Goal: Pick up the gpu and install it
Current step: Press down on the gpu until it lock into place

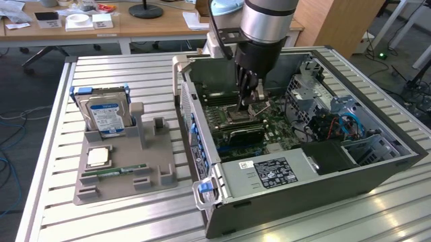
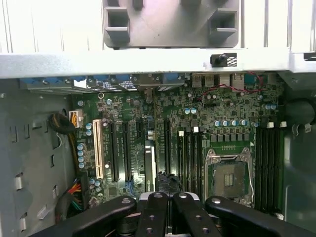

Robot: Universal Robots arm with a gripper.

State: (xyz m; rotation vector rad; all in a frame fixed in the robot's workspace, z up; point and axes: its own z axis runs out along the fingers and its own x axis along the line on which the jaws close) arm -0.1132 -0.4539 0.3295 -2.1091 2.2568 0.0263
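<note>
Hand shut above motherboard; gpu seemingly seated.

A green motherboard is seen inside the dark grey computer case; one expansion slot is cream-white, the others black; a blue-and-white label is carried by the hard drive; the holder tray is grey; the gripper is black; blue cables are seen.

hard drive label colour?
Blue and white, on the hard drive standing upright in the grey holder. Clearest in the exterior view.
</note>
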